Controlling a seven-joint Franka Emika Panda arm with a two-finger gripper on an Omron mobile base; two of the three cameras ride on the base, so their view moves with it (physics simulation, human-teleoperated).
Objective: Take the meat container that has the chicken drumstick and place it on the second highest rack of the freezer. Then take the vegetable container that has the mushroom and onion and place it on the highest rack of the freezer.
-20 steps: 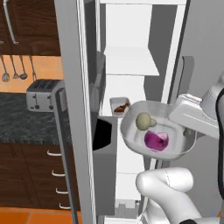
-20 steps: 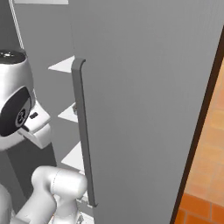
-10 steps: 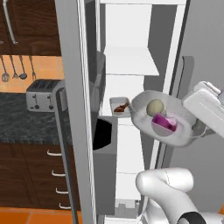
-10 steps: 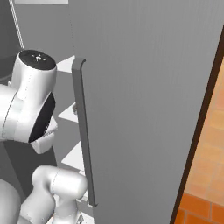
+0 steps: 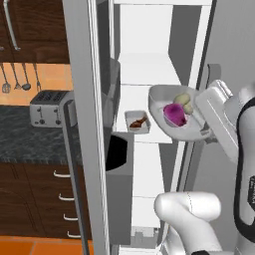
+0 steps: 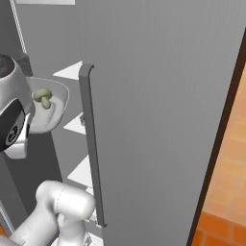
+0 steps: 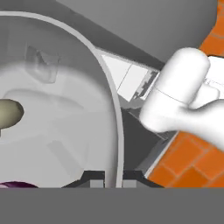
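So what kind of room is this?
It looks like a kitchen: a toaster sits on a dark counter, utensils hang on the wall, and an open freezer has white shelves.

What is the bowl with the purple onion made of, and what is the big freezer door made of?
The bowl looks like smooth pale-grey plastic or glazed ceramic: thin even rim, soft shine; which one is unclear in a rendered scene. The freezer door looks like brushed metal, matte grey with fine vertical lines. The onion has glossy purple skin.
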